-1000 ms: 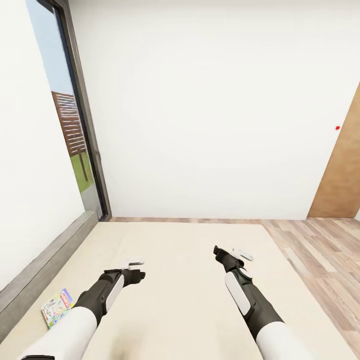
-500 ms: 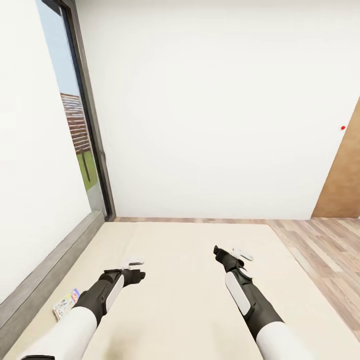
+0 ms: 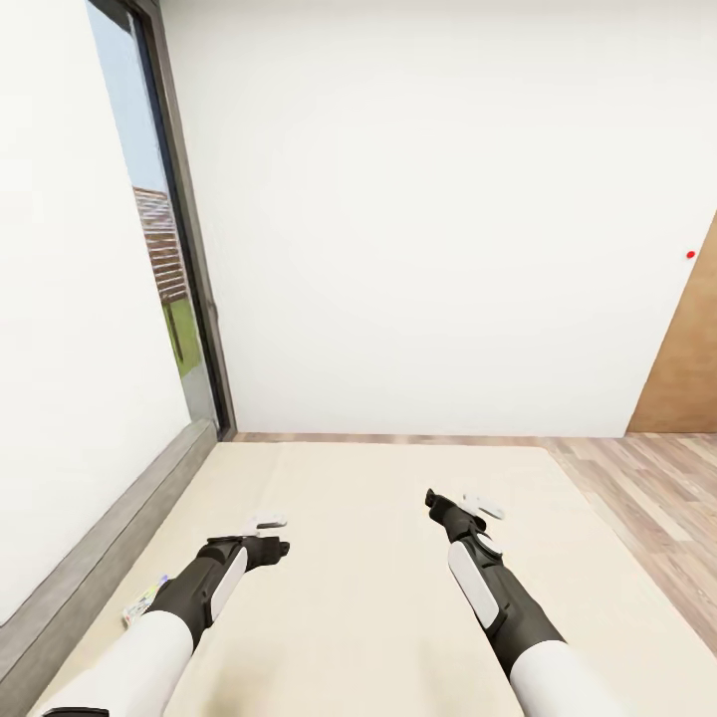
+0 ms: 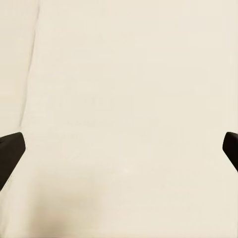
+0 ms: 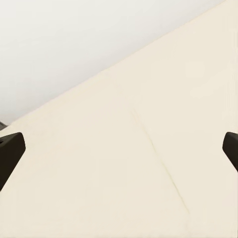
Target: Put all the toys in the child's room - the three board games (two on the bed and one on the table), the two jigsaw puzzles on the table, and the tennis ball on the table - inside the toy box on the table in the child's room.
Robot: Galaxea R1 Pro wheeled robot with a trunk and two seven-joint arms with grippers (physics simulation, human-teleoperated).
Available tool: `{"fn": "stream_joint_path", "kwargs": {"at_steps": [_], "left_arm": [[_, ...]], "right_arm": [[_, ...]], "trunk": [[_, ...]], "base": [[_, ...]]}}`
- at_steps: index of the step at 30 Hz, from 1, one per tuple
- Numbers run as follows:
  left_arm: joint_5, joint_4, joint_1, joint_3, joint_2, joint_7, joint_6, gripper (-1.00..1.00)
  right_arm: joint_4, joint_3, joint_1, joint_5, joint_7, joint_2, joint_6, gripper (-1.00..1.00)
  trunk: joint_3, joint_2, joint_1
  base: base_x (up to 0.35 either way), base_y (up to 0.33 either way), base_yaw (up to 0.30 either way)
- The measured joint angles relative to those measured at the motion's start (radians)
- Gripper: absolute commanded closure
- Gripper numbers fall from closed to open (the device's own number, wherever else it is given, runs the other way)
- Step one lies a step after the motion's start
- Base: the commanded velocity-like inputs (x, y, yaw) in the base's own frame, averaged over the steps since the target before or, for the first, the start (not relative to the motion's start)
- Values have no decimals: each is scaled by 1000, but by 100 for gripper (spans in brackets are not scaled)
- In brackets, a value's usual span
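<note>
Both arms reach out low over the bed (image 3: 378, 558), beige mattress under them, dark grey frame along its window-side edge.

Left gripper (image 3: 271, 533): over the mattress, on the window side of the bed. In the left wrist view the two dark fingertips (image 4: 11, 151) sit at opposite edges of the picture, spread wide, nothing between them but bare mattress (image 4: 124, 119). Not holding anything.

Right gripper (image 3: 468, 510): over the middle of the bed, further toward the far wall than the left. Right wrist view: fingertips (image 5: 10, 148) also at opposite edges, jaws wide apart, empty; mattress below, white wall (image 5: 74, 39) beyond it.

Board game (image 3: 145, 600): one small flat printed box, lying flat on the mattress close to the window-side frame, just beside the left forearm (image 3: 204, 588), which covers part of it. Print too small to read; white-green with a bit of red.

Beyond the bed: white wall (image 3: 428, 219), a tall window (image 3: 164, 259) with a dark frame on the left-arm side, wood floor (image 3: 647, 488) and a brown door (image 3: 687, 349) on the right-arm side, small red dot (image 3: 691, 255) on the wall by the door.
</note>
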Motion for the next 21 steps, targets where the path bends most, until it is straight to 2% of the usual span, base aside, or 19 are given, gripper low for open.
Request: {"fn": "stream_joint_path", "kwargs": {"at_steps": [8,21], "left_arm": [[0,0,0,0,0,0,-13,-100],[0,0,0,0,0,1,-35,-100]], "right_arm": [[0,0,0,-3,0,0,0,-100],[0,0,0,-7,0,0,0,-100]], "trunk": [[0,0,0],[0,0,0]], "base": [[0,109,0],[0,12,0]]}}
